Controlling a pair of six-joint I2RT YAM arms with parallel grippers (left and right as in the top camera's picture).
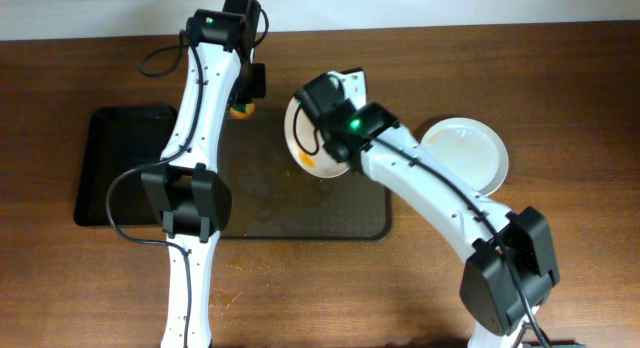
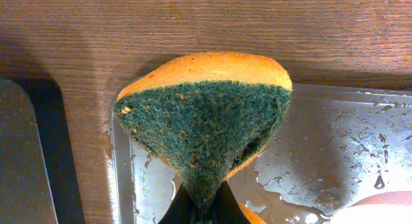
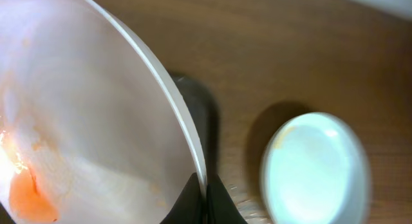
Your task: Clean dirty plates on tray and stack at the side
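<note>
Green scouring fibre fills the left wrist view: the sponge (image 2: 206,114), orange foam on its far side, is folded and pinched in the left gripper (image 2: 201,208), jaws closed on its lower end. Beneath and to the right of those jaws lies the tray (image 2: 335,140), its grey floor beaded with water; to their left sits the black tray (image 2: 19,159). The right wrist view shows the right gripper (image 3: 205,201) clamped on the rim of a dirty plate (image 3: 84,121), tilted up left of its jaws, orange sauce low on its face. Right of those jaws a second plate (image 3: 315,169) rests flat on the wooden table (image 3: 270,56). Overhead, the held plate hangs above the tray's far edge, near the sponge; brown smears stain the tray floor
</note>
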